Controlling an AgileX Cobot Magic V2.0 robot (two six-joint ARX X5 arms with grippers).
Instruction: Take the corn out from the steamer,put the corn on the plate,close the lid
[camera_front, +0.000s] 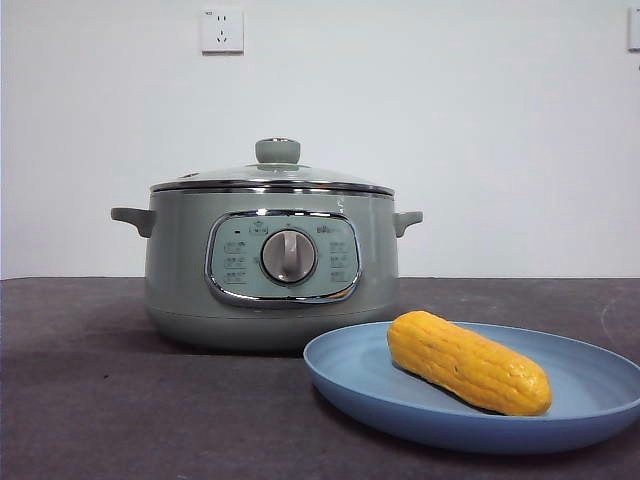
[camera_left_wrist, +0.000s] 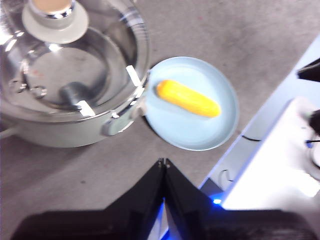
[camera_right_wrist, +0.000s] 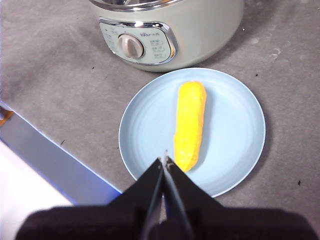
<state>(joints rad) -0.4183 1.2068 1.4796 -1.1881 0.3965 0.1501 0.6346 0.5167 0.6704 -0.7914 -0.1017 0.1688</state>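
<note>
Corn lies on the plate, well off from the right gripper. The lid sits on the steamer, well off from the left gripper. Both pinch tight on nothing. All 3 steps look done; next, just rest.

The table has a dark grey, slightly mottled matte top that runs back to a white wall. Two things stand directly on it: the steamer, a pale sage-green pot resting flat on its base with its control panel and dial facing the front view, and the plate, a wide light-blue dish lying flat just beside the pot and nearer the camera. In the left wrist view the plate's rim sits right by one of the pot's side handles, though whether they touch cannot be told
</note>
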